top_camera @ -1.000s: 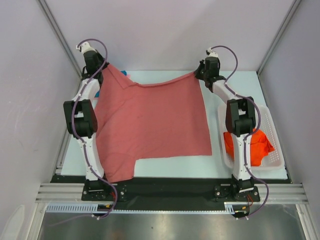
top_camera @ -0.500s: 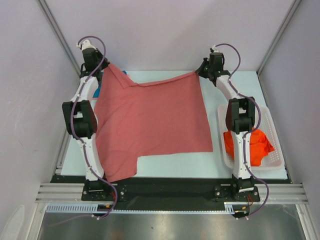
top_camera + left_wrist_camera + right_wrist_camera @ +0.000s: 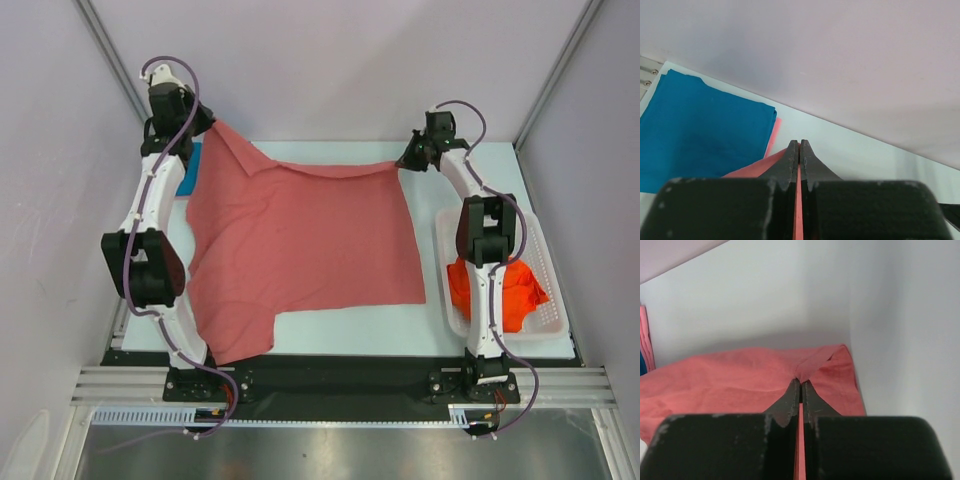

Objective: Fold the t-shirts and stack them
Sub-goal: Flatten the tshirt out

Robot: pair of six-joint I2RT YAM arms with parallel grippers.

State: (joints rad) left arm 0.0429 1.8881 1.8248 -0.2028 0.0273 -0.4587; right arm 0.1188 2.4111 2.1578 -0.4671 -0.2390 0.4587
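A dusty salmon-red t-shirt hangs spread between both arms over the table, its lower part lying on the surface. My left gripper is shut on its far left corner; the cloth shows pinched between the fingers. My right gripper is shut on its far right corner, with the cloth bunched at the fingertips. A folded teal-blue t-shirt lies at the far left on a light pink one; it also shows in the top view. Bright orange-red t-shirts lie in the basket.
A white lattice basket stands at the right edge of the table beside the right arm. Walls close in the back and both sides. The black rail runs along the table's near edge.
The right gripper has moved down a little and the left one up, lifting and stretching the salmon-red shirt's far edge. The left arm has swung outward to the left.
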